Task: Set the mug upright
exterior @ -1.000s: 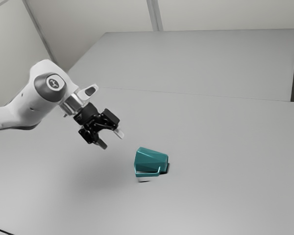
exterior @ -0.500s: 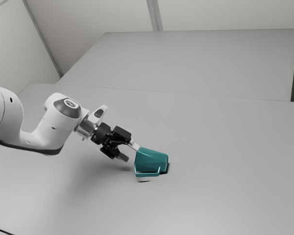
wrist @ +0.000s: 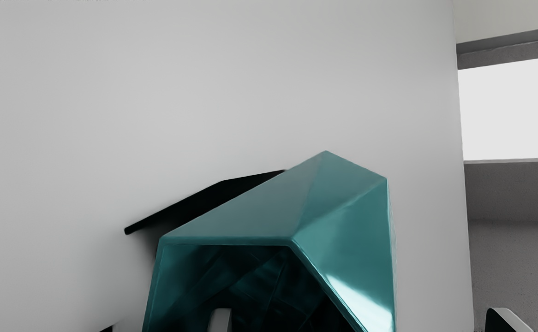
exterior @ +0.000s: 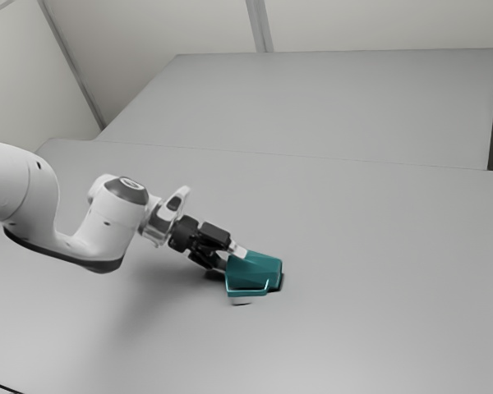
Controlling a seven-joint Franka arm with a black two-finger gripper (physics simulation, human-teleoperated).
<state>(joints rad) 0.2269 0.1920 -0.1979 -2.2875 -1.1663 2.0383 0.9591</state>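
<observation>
- Mug [exterior: 259, 271]: on its side on the worktop [exterior: 378, 271], mouth toward the exterior view's left, handle [exterior: 246, 293] near side.
- Change: jaws advanced to the mouth; mug unmoved.
- Jaws: spread, one fingertip [wrist: 221, 321] apparently inside, nothing pinched.
- Assessment: not upright; gripping should precede tilting.

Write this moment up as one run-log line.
mug: on its side, mouth toward gripper | gripper: open, one fingertip at the mouth, the other outside the wall | task: mug not upright

grey table [exterior: 378, 246] | teal mug [exterior: 259, 269] lying on its side
</observation>
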